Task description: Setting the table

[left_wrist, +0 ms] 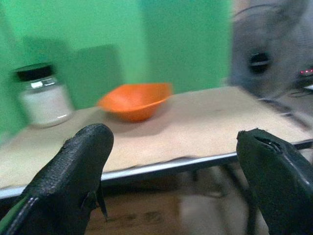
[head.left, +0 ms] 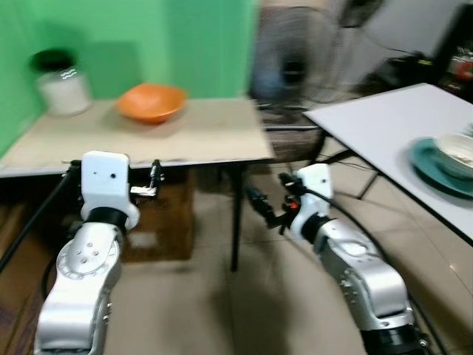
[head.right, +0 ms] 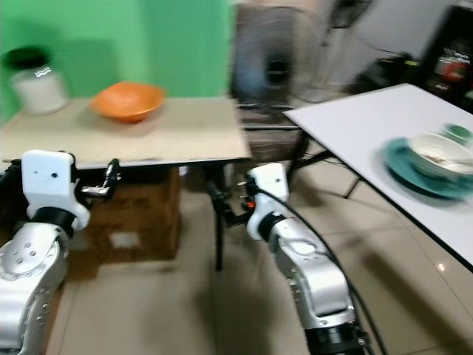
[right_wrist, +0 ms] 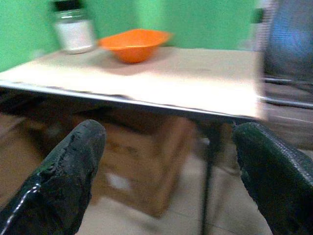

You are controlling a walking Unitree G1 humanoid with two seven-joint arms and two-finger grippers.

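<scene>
A robot's-eye view of a room with a green wall; the frames are slightly blurred; at far left on a beige side table [head.left: 207, 137] stands a glass jar [head.left: 63, 85] with a black lid and pale contents, near the wall; just to its right, apart from it, sits an orange bowl [head.left: 151, 102], upright, rim up, set toward the table's back edge; the bowl is wider than it is tall, and no long axis can be made out, so a claw could probably come at the rim from any side; the left gripper [head.left: 114, 181] is raised above the height of the table top, in front of its front edge, fingers [left_wrist: 83, 166] spread wide and holding nothing, and through the wrist camera the bowl lies straight ahead, above and beyond the fingers; this arm looks the nearer one to the bowl; a cardboard box [head.left: 159, 222] sits under the table; the right gripper [head.left: 264, 207] hangs lower, past the table's right leg, also spread open and empty, the bowl ahead and to its left; behind stands a floor fan [head.left: 295, 63]; at far right a white table [head.left: 384, 129] carries a teal plate [head.left: 436, 174] with a white bowl [head.left: 458, 151] on it; tiled floor below
</scene>
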